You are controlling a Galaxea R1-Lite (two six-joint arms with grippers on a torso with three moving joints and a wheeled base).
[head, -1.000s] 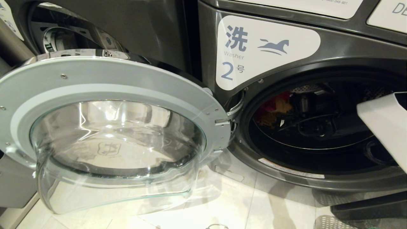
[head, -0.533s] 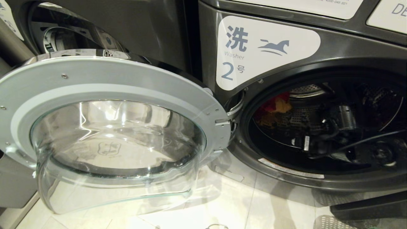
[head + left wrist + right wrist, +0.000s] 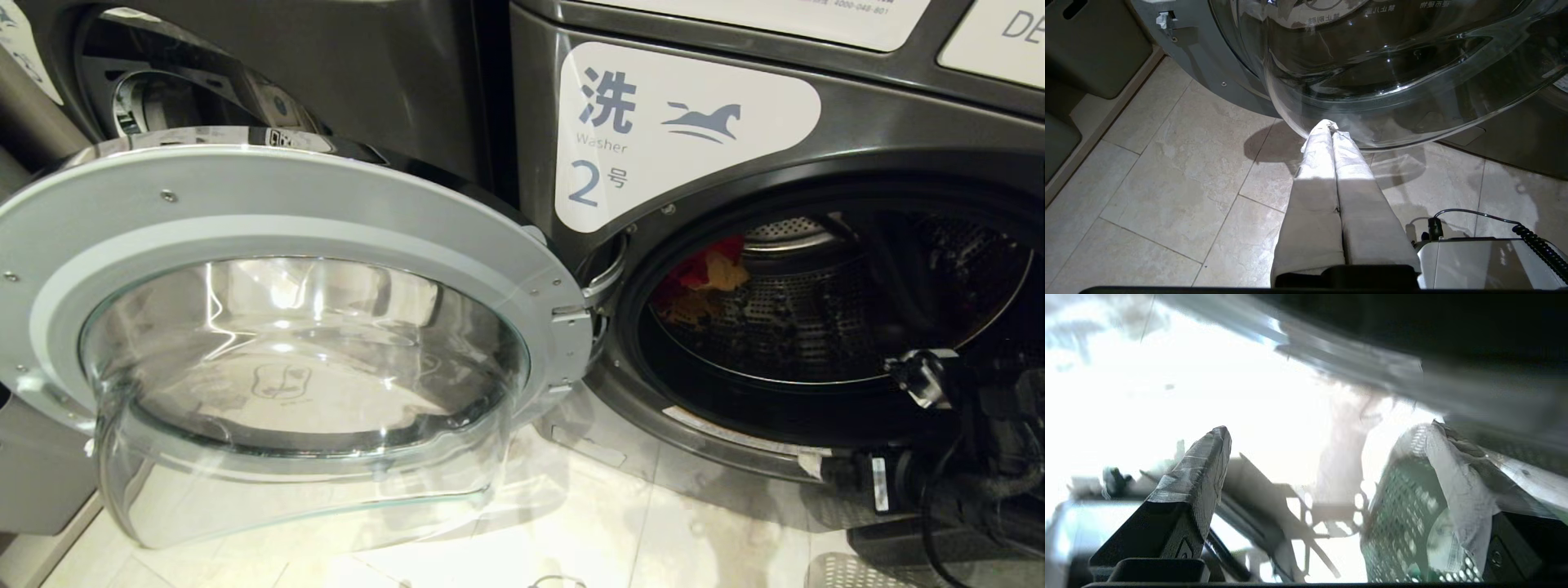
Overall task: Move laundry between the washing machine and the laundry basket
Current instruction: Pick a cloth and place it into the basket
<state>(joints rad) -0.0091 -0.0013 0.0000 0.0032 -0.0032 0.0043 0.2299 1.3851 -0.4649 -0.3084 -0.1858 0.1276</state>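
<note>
With door [image 3: 294, 327] swung wide and red and yellow laundry [image 3: 702, 273] still at the drum's back-left wall in the washer [image 3: 694, 122]: loading, right gripper [image 3: 1327, 490] spread empty above green basket [image 3: 1404, 510], left gripper [image 3: 1331, 130] pinched shut, empty.

- The drum mouth of the washing machine [image 3: 816, 327] is left open, and only the laundry [image 3: 702, 278] is seen lodged at its ten o'clock.
- The four o'clock rim is crowded by the right arm [image 3: 963, 457].
- The floor at eight o'clock is overhung by the open door [image 3: 294, 327].
</note>
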